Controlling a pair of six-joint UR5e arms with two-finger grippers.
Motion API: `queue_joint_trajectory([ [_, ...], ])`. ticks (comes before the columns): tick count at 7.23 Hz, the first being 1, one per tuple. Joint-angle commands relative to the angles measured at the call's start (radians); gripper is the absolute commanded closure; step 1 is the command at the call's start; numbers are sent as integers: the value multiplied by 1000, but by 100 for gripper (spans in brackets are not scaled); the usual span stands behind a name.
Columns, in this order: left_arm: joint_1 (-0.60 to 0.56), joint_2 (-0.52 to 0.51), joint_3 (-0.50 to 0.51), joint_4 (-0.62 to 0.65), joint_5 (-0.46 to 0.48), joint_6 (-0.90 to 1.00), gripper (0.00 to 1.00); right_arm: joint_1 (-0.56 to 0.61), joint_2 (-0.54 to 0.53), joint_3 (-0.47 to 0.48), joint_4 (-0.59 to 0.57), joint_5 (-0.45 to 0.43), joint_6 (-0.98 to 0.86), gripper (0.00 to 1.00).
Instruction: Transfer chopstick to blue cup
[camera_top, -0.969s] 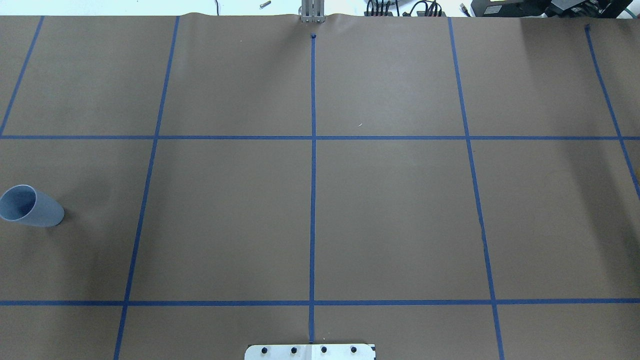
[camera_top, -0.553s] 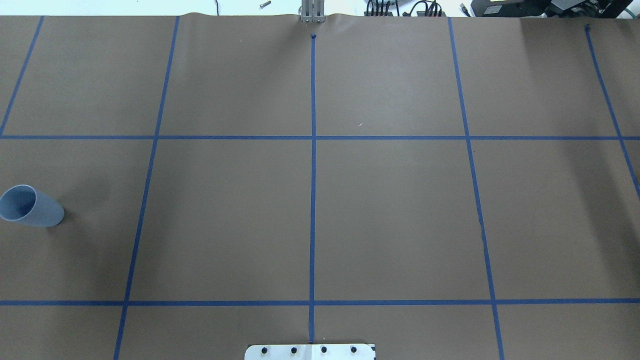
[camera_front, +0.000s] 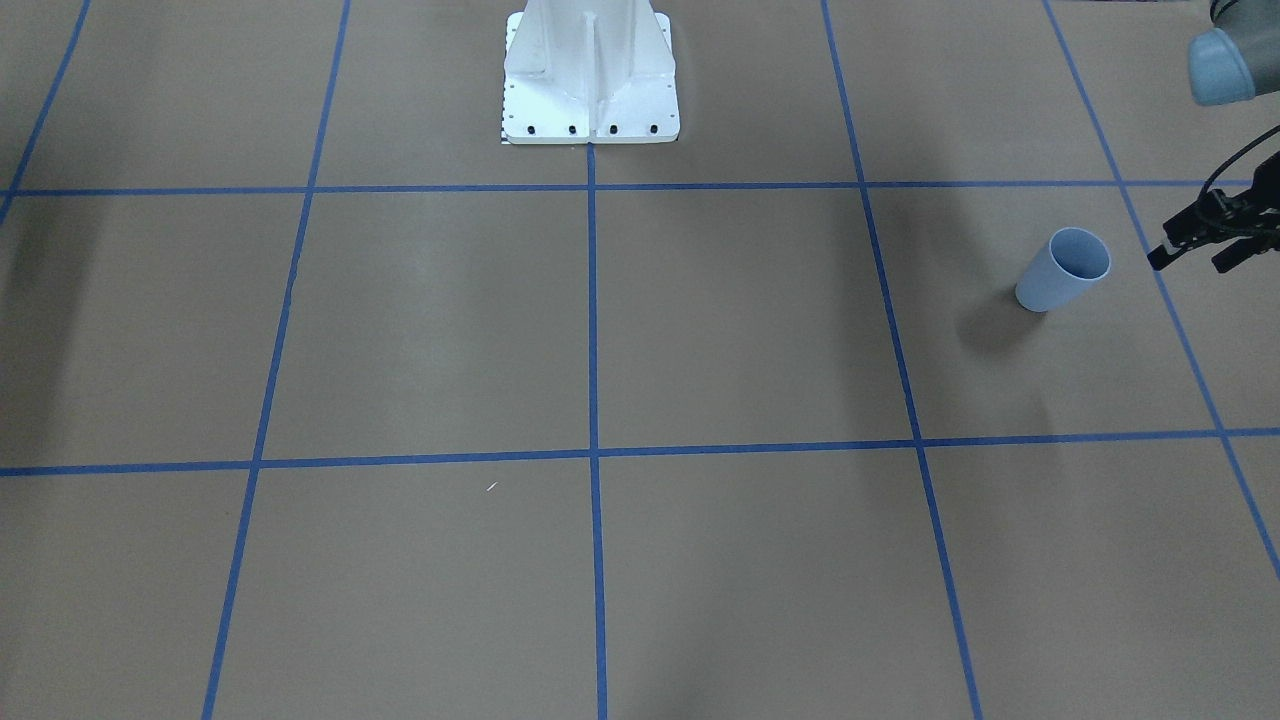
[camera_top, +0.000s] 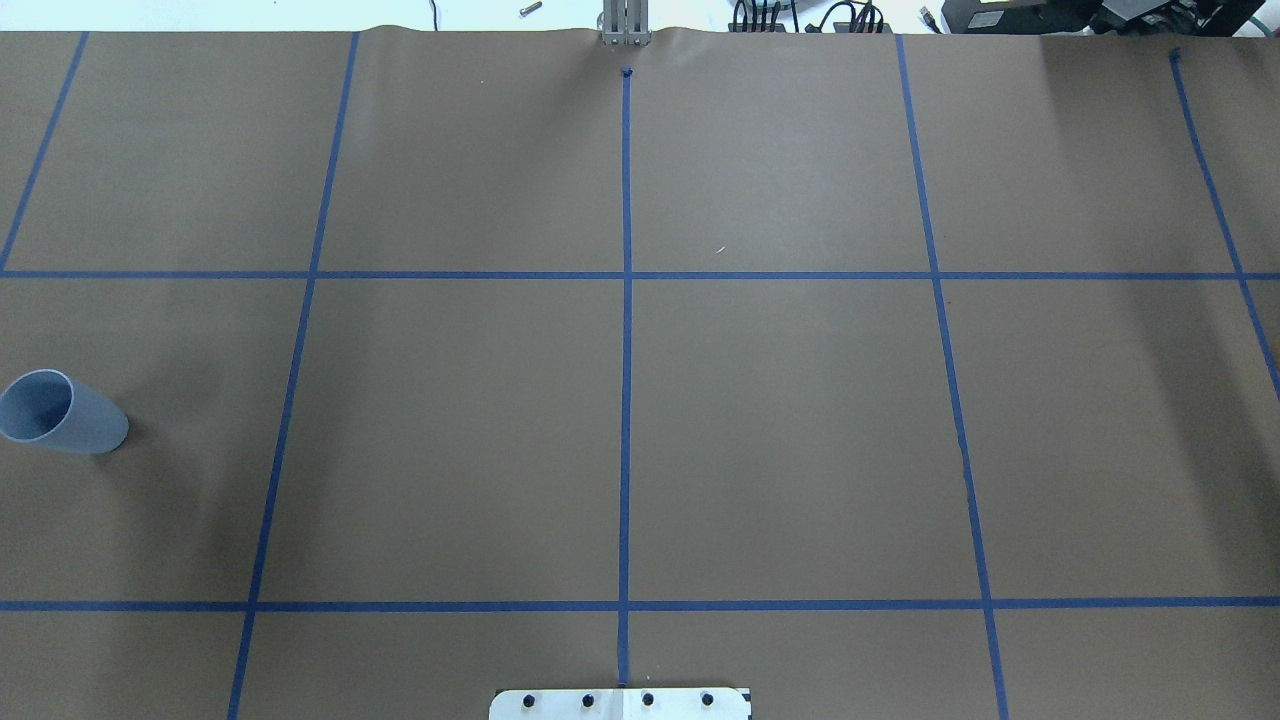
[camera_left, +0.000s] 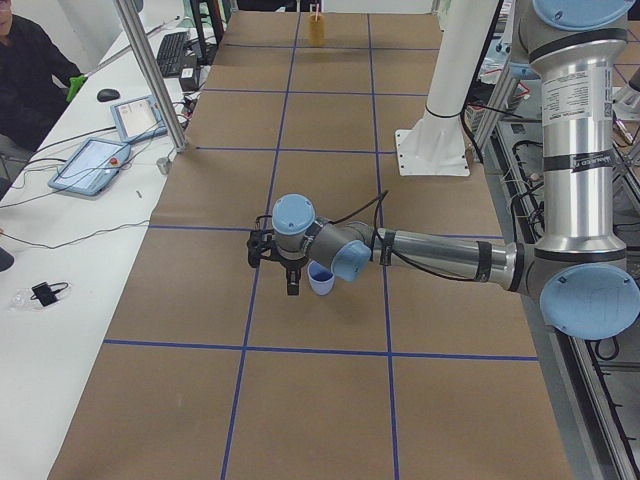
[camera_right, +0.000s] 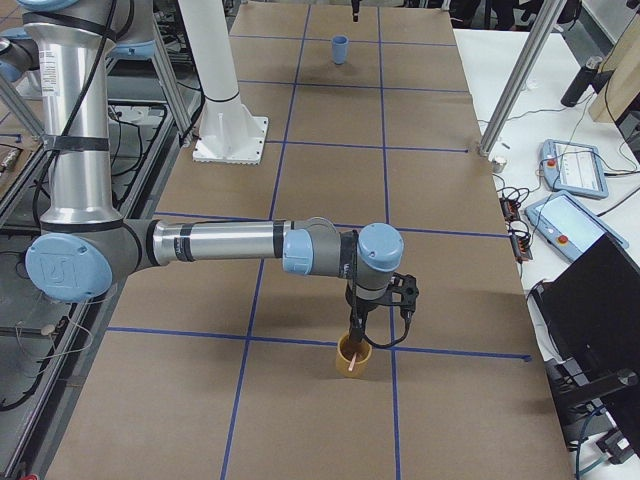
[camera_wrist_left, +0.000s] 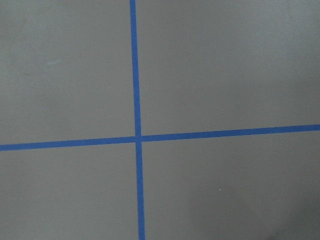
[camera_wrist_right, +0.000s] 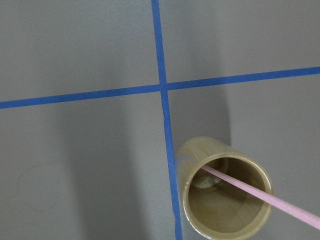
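At the tabletop's (camera_top: 800, 420) end on the robot's left, the blue cup (camera_front: 1063, 270) stands upright on the brown paper. Just beside it, on its outer side and not touching it, the left hand (camera_front: 1188, 264) hangs with its two dark fingers parted and nothing between them. Well apart, at the opposite end, the right hand (camera_right: 355, 322) hovers directly over a bamboo cup (camera_wrist_right: 197, 147) whose base touches a blue tape line (camera_wrist_right: 165, 125). The chopstick (camera_wrist_right: 260, 195) is inside that bamboo cup. Its lower end sits on the cup's floor and its pink shaft rises aslant past the rim toward the right wrist camera. The right hand's fingers are not closed on it.
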Motion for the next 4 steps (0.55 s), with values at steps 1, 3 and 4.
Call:
queue_joint_trajectory([
  [1, 62, 13, 11, -20, 4, -30, 1, -1, 0, -1, 0, -1, -1, 0],
  [3, 93, 13, 42, -20, 4, -28, 1, -1, -1, -1, 0, -1, -1, 0],
  [4, 106, 15, 45, -20, 4, -28, 2, -1, -1, -1, 0, -1, -2, 0],
])
